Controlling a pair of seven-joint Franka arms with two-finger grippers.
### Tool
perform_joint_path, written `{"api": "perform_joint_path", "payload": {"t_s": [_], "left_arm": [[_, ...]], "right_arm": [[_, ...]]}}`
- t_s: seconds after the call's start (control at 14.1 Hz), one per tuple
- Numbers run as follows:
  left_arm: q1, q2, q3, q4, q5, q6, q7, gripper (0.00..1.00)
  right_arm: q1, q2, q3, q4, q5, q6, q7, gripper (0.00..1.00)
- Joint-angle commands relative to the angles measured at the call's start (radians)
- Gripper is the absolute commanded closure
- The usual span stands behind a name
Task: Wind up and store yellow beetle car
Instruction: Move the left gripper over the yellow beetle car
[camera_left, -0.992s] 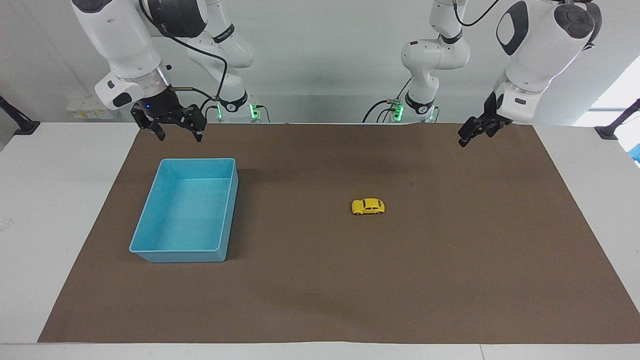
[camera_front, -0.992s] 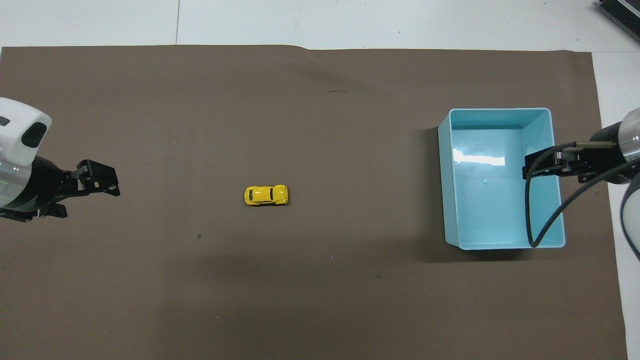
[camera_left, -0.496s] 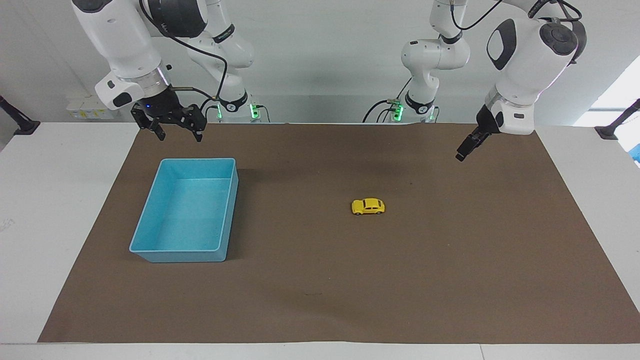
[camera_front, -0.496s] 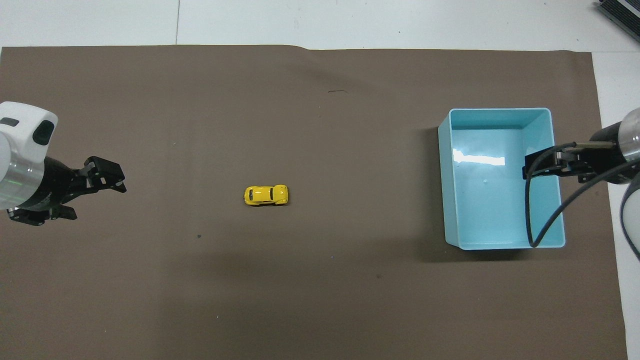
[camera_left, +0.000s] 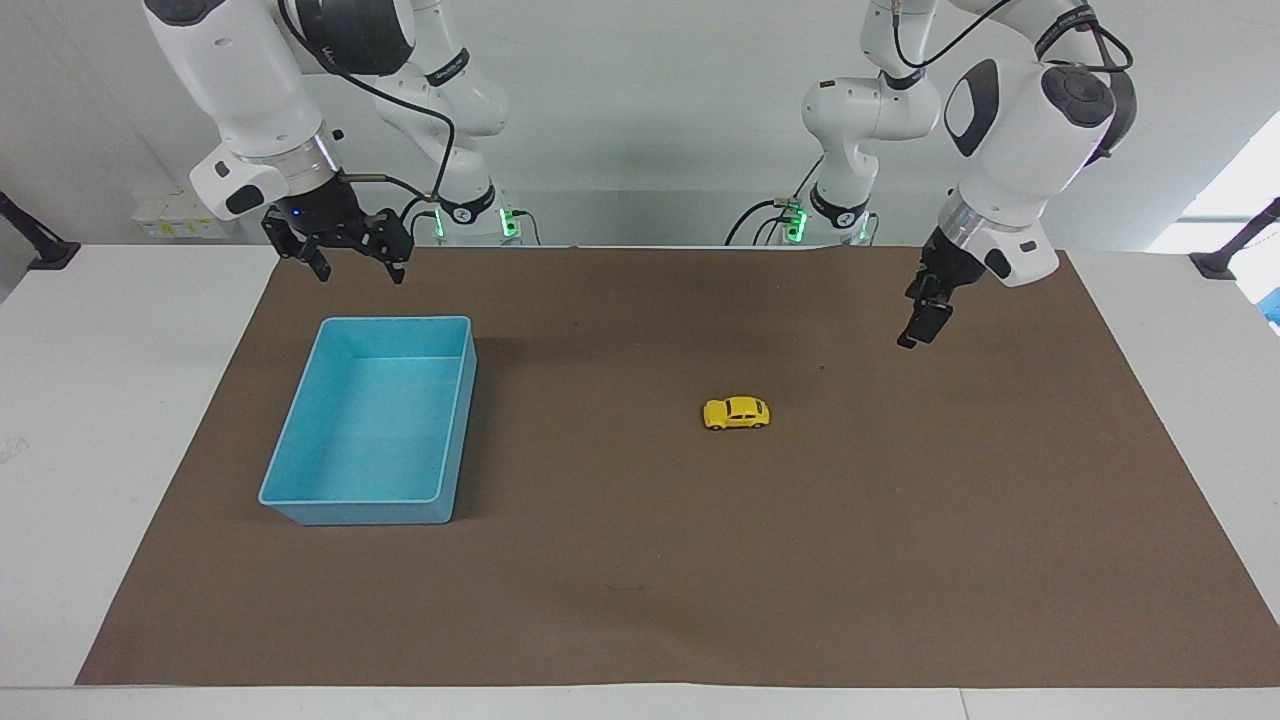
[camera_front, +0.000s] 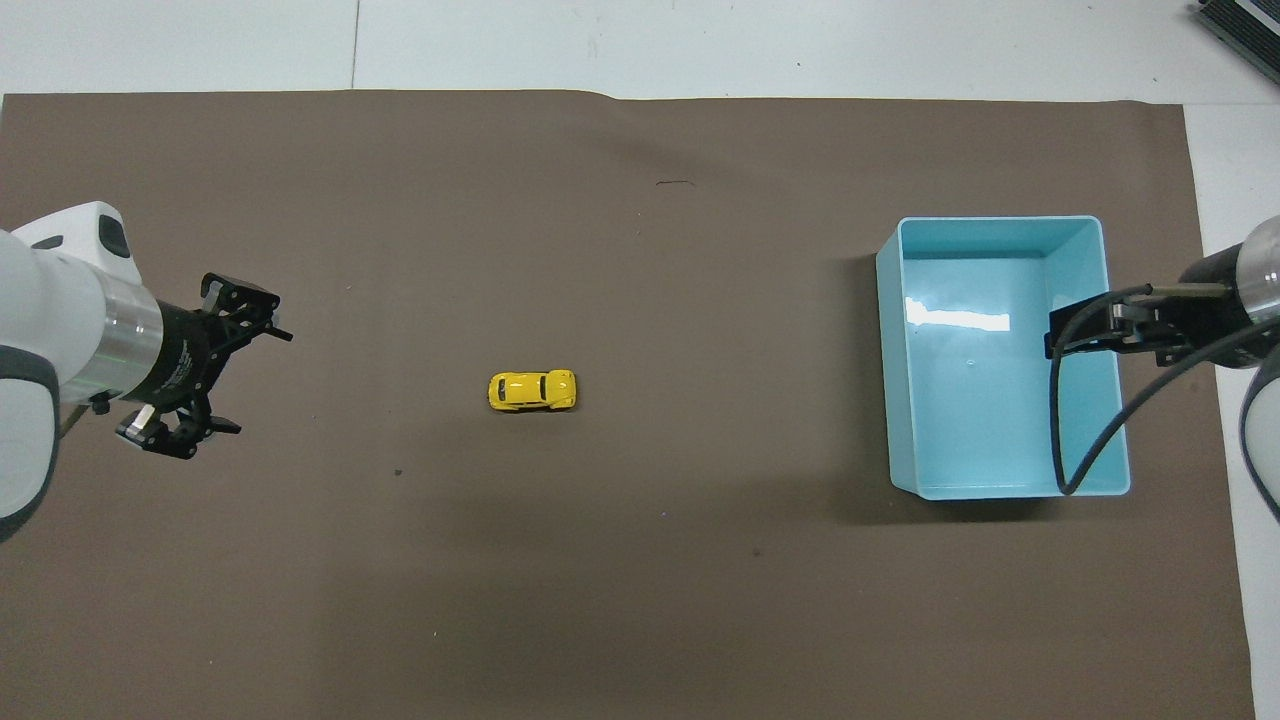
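Observation:
The yellow beetle car (camera_left: 737, 413) (camera_front: 532, 390) stands on its wheels near the middle of the brown mat, untouched. My left gripper (camera_left: 917, 327) (camera_front: 258, 383) hangs open and empty over the mat, well short of the car toward the left arm's end of the table. The overhead view shows its fingers spread wide. A light blue bin (camera_left: 395, 320) (camera_front: 1000, 220) sits empty toward the right arm's end. My right gripper (camera_left: 358, 270) (camera_front: 1075, 335) waits open and raised by the bin's edge, holding nothing.
The brown mat (camera_left: 640, 600) covers most of the white table (camera_left: 100, 400). A cable (camera_front: 1060, 420) loops from the right wrist over the bin. Bare mat lies all around the car.
The left arm has swung in toward the car and come lower, and its gripper has turned at the wrist. The car, bin and right arm have not moved.

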Motion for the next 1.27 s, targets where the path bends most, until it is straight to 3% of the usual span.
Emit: {"api": "perform_joint_path", "payload": {"t_s": [0.0, 0.42, 0.71, 1.2], "left_arm": [[-0.063, 0.035, 0.014, -0.014, -0.009, 0.089, -0.252, 0.00], [-0.136, 0.115, 0.014, 0.000, -0.009, 0.189, -0.538, 0.00], [-0.211, 0.210, 0.014, 0.005, -0.009, 0.315, -0.704, 0.00], [-0.327, 0.324, 0.014, -0.035, -0.011, 0.427, -0.770, 0.00]], "right_arm": [[-0.016, -0.016, 0.006, -0.016, 0.022, 0.015, -0.018, 0.00], [-0.016, -0.016, 0.006, -0.018, 0.024, 0.015, -0.018, 0.00], [-0.016, -0.016, 0.006, -0.016, 0.022, 0.015, -0.018, 0.00], [-0.016, -0.016, 0.006, -0.018, 0.022, 0.015, -0.018, 0.00]]}}
